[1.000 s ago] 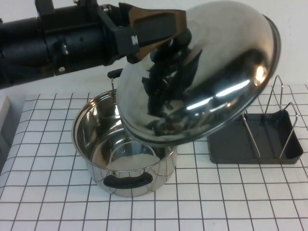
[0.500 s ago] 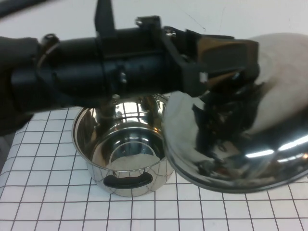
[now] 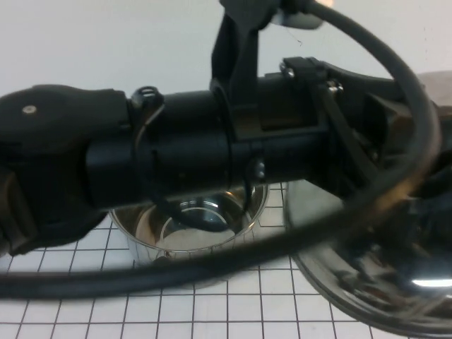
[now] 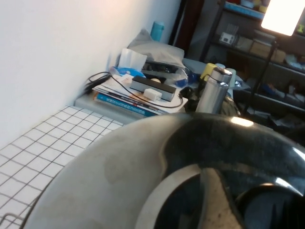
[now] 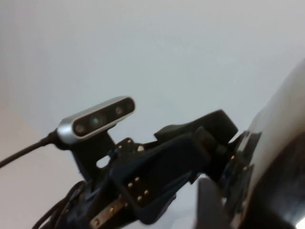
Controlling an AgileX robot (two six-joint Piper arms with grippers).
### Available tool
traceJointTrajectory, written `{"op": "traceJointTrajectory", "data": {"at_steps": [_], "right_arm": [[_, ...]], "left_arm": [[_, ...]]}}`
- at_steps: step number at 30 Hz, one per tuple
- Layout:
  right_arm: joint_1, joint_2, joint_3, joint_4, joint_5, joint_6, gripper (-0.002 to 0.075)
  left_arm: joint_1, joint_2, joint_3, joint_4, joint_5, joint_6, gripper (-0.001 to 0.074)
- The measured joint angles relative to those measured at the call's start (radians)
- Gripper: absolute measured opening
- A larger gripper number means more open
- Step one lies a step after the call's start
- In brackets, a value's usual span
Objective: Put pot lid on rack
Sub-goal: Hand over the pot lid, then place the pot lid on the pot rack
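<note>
Left arm [image 3: 176,155] has swung across and close under the high camera, now blocking most of that view; a second ago it sat higher and further left. The lid [image 3: 367,282] has gone with it, from tilted above the pot [image 3: 191,226] to low at the right side, clear of the pot. Left gripper [image 3: 387,141] is at the far right end of the arm, over the lid's dome, clamped on the lid and carrying it; the knob itself is hidden. The left wrist view is filled by the shiny dome, with shelves and clutter beyond.

The rack was visible at right a second ago and is now fully hidden behind lid and arm; the lid sits about where the rack was. Whether the lid touches the rack or hangs above it can't be told. Pot is unmoved on the checked table [image 3: 212,311], partly behind the arm.

Right gripper is not visible in any view, so open or closed can't be told; its wrist camera faces the left wrist and the lid's rim, so it is raised near them.

Judgement: transfer is nearly over and placement is not yet done; next comes a handover, the right gripper closing on the lid and the left letting go.
</note>
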Motion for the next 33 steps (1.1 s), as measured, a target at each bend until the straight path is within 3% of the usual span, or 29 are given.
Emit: {"op": "traceJointTrajectory", "data": {"at_steps": [6,10,15,21,25,30,33], "right_arm": [[0.004,0.000,-0.004,0.036,-0.007,-0.086,0.0150],[0.006,0.000,-0.008,0.038,0.003,-0.144,0.0137],[0.006,0.000,-0.006,0.013,-0.012,-0.189,0.0059],[0.006,0.000,-0.004,0.007,-0.037,-0.265,0.0059],[0.006,0.000,-0.004,0.007,-0.074,-0.307,0.0059],[0.006,0.018,-0.004,0.007,-0.115,-0.468,0.0059],[0.006,0.077,-0.014,0.007,-0.093,-0.552,0.0059]], "left_arm": [[-0.045,0.024,0.000,-0.004,-0.013,0.120,0.0326],[-0.046,0.036,0.000,-0.011,-0.009,0.159,0.0338],[-0.055,0.037,0.000,-0.013,0.004,0.170,0.0518],[-0.056,0.034,0.000,-0.013,0.014,0.169,0.0578],[-0.056,0.004,0.000,0.099,0.010,0.076,0.0473],[-0.056,-0.067,0.000,0.411,0.054,-0.164,0.0150],[-0.056,-0.110,0.000,0.625,0.133,-0.318,0.0041]]}}
